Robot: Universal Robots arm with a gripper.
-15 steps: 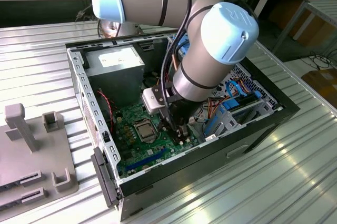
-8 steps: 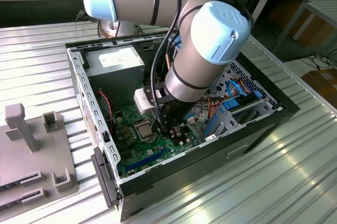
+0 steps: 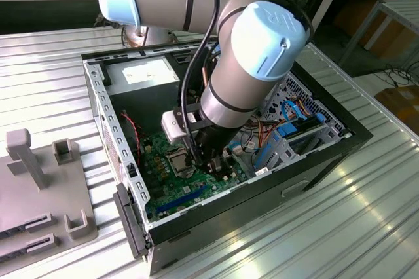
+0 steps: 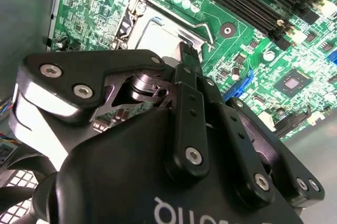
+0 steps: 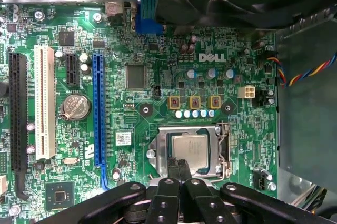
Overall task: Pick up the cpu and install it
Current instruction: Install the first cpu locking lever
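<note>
gripper (image 5: 179,167): fingers pressed together, holding nothing, tips just above the cpu (image 5: 190,149) | cpu: lies in the socket frame (image 5: 224,150), frame down flat around it | risk: I judge a push from the tips can shift the chip or bend pins | around: green board (image 5: 158,50), blue slot (image 5: 98,108), case wall (image 3: 98,105) near the arm

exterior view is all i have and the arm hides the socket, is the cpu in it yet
Observer: Yes. In the first wrist view the cpu lies flat inside the socket.
Operator: tool holding anything
Observer: No. The tool is shut, its fingers together with nothing between them.
Operator: where's it sit against the cpu
Observer: In both wrist views its tip overlaps one edge of the cpu. I cannot tell whether it touches.
</note>
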